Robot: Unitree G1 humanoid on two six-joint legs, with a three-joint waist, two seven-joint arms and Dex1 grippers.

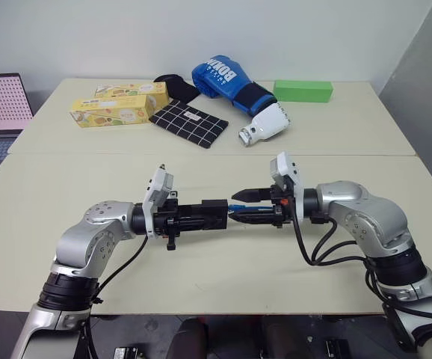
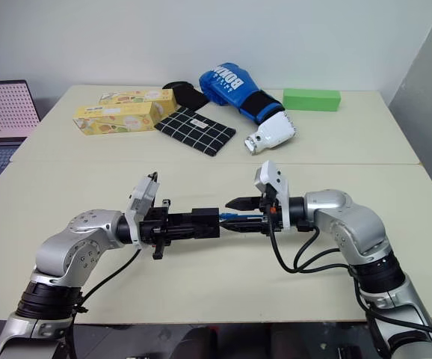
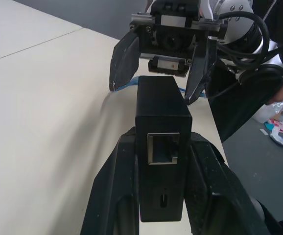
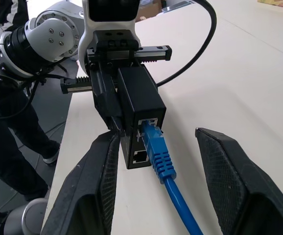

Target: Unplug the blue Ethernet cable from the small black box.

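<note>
Surface: cream table [image 1: 223, 269], clutter at the far edge.
Left gripper [image 1: 217, 215]: clenched on the small black box [image 1: 214, 213], near centre.
Blue Ethernet cable [image 4: 162, 164]: plugged into the box.
Right gripper [image 4: 173, 183]: jaws apart, straddling the plug.

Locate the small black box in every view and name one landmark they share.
Left eye: small black box at centre, in the left gripper.
Right eye: centre.
Left wrist: centre, between its fingers.
Right wrist: upper centre, blue Ethernet cable plugged in.
Shared landmark: the right gripper, open around the box's cable end.
</note>
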